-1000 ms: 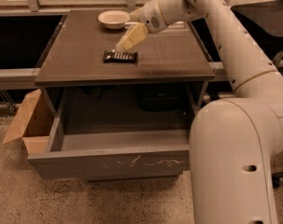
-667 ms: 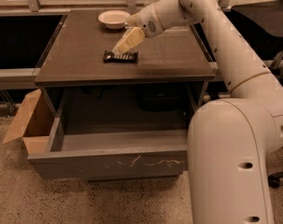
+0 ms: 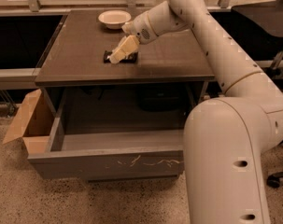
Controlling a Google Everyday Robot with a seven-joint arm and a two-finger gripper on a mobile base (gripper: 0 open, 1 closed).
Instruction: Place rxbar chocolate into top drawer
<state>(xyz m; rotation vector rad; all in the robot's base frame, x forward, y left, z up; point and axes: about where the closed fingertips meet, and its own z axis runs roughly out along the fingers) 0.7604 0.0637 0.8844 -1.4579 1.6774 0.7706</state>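
Note:
The rxbar chocolate (image 3: 130, 57) is a small flat dark bar lying on the brown table top (image 3: 80, 55), mostly covered by my gripper. My gripper (image 3: 116, 56) reaches down from the right, with its cream fingers right over the bar's left part, at or just above it. The top drawer (image 3: 108, 162) is pulled open below the table's front edge; its grey front panel carries white scratch marks and the inside shows a dark object at the back right.
A cream round bowl (image 3: 114, 18) sits at the back of the table. A brown cardboard box (image 3: 26, 122) stands on the floor left of the drawer. My arm's large white body (image 3: 225, 162) fills the right foreground.
My gripper has come down and forward onto the rxbar chocolate, now covering its left part. The bar, bowl and drawer have stayed in place.

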